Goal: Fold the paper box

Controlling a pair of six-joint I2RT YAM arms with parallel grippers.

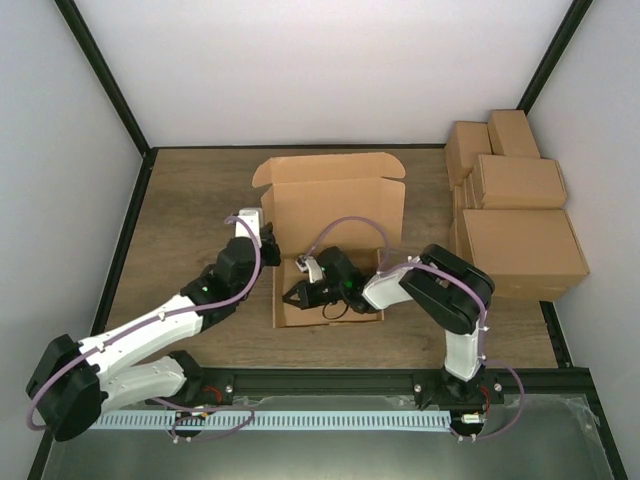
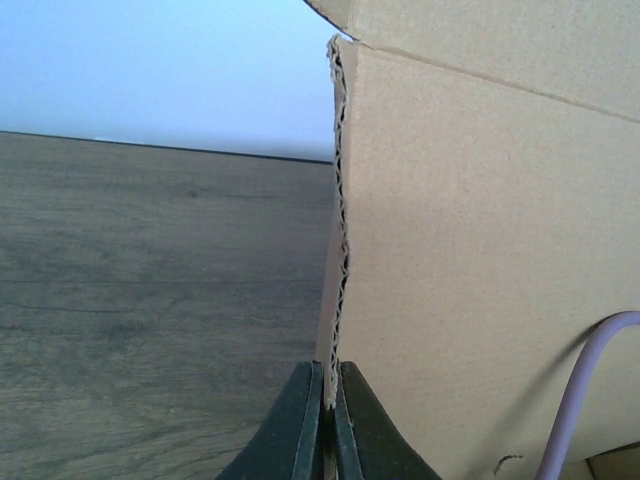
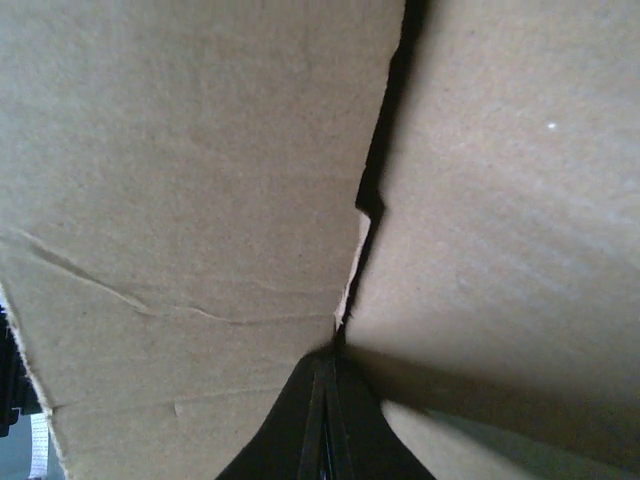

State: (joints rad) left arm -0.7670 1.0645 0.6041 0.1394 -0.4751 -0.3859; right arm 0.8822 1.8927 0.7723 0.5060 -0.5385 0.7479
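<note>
**Two thin pinches on a flimsy carton: plenty can slip**

Here's the brown cardboard paper box (image 1: 335, 205), sitting mid-way across the wooden counter (image 1: 190, 200), with its lid panel standing up at the far side and its shallow tray toward the arms. The left claw (image 2: 328, 378) is clamped tight on the raw corrugated left edge of the lid panel, with only the fingertips on it. The right claw (image 3: 328, 368) is down inside the tray, toward its left side. Its fingers are closed together and its nose is pressed right at a seam between two panels. Whether a sliver of card sits between those tips, I can't tell.

So where's the danger? First, that shallow left-hand bite: any sideways or upward pull and the lid could slide out and flop flat. Squeeze or tug harder, and that ragged edge may crush or tear. Second, the carton looks light, and nothing pins it except these two claws. A firm shove from the right claw could skid the whole thing along the counter or crease a panel off its score line. Third, watch the lilac cable (image 1: 345, 222) looping above the tray: it could snag a flap or the lid when that swings down. The stack of finished brown cartons (image 1: 515, 215) sits well apart at the right, so it's no threat.
</note>
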